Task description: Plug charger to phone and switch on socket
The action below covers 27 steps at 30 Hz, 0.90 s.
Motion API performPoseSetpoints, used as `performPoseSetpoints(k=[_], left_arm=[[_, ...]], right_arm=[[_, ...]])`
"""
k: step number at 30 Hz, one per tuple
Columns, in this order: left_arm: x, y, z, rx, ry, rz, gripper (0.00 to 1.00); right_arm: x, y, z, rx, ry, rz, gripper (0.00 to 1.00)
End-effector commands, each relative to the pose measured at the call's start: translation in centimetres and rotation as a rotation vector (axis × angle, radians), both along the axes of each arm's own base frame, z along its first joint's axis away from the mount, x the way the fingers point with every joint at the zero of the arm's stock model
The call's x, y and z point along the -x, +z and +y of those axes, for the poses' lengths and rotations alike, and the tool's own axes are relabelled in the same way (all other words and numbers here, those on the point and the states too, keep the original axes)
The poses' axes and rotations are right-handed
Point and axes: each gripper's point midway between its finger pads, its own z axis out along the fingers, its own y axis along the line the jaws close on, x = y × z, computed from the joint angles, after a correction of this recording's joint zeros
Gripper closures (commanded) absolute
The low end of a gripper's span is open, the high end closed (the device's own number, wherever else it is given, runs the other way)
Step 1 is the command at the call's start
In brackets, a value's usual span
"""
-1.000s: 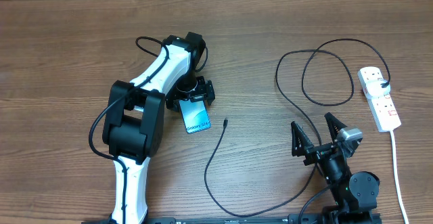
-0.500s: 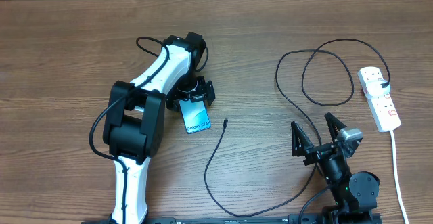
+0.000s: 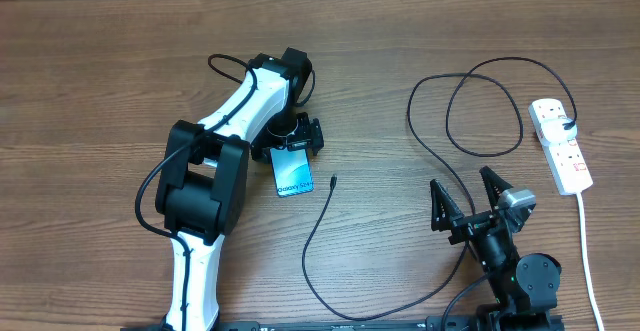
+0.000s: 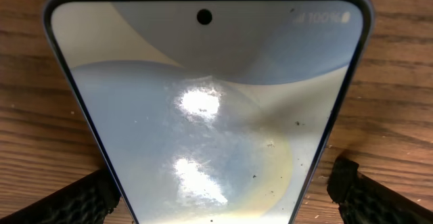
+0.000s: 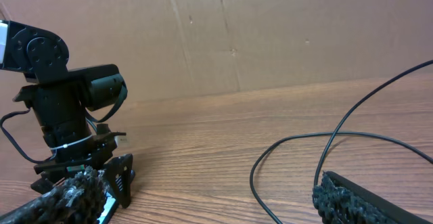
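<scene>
The phone (image 3: 292, 174) lies flat on the table, screen up, and fills the left wrist view (image 4: 203, 102). My left gripper (image 3: 290, 143) is over its far end, open, one finger on each side (image 4: 216, 193); a gap shows at the right finger. The charger's thin black cable (image 3: 318, 233) has its small tip (image 3: 333, 181) on the wood just right of the phone. It loops round to a black plug (image 3: 568, 124) in the white socket strip (image 3: 562, 151). My right gripper (image 3: 470, 207) is open and empty at the front right (image 5: 216, 204).
The cable forms loops (image 3: 480, 111) between the phone and the strip, and runs close past my right gripper (image 5: 291, 143). The strip's thick white lead (image 3: 587, 256) goes off the front right. A cardboard wall (image 5: 270, 28) stands behind the table.
My left arm has shifted slightly to the right over the phone's far end. The phone, the cable and the right arm have hardly moved.
</scene>
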Motion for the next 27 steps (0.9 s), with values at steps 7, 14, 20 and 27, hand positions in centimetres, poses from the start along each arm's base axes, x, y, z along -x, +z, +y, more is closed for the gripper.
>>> performPoseSetpoints(k=[7,14,20,27], left_arm=[[0.8,-4.0,1.1,-0.056,0.055,0.055,0.06],[1.8,-3.8,1.5,-0.072,0.063,0.096,0.07],[2.1,-3.7,1.6,-0.095,0.049,0.102,0.24],[2.1,-3.7,1.5,-0.092,0.044,0.102,0.21]], right_arm=[[0.0,-0.1,0.0,-0.004,-0.005,-0.003,0.00],[0.0,-0.1,0.0,-0.004,-0.005,-0.003,0.00],[0.0,-0.1,0.0,-0.004,-0.005,-0.003,0.00],[0.0,-0.1,0.0,-0.004,-0.005,-0.003,0.00]])
